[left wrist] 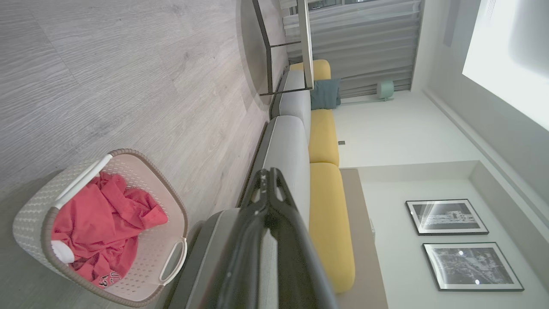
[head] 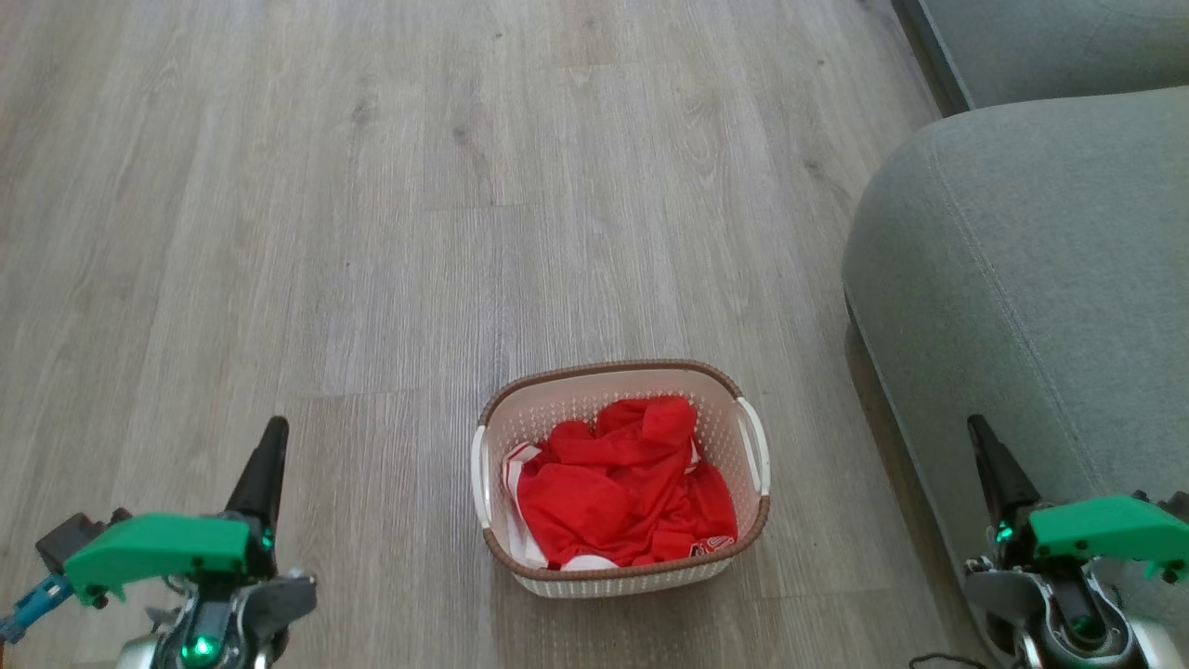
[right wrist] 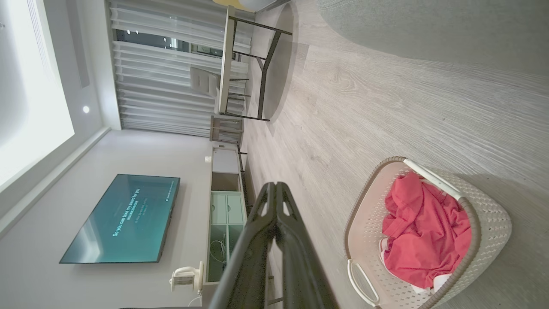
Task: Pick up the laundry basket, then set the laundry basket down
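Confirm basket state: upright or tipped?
Upright. The laundry basket stands flat on the wood floor, brown rim facing up, red clothes inside.

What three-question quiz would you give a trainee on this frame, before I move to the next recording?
1. True or false: the laundry basket stands on the floor, touched by neither the left pincer nor the right pincer.
2. What lies in the basket? A. blue towels B. red clothes C. nothing
3. Fill in: the grey sofa is on the robot's ____ side.
Key: 1 true; 2 B; 3 right.
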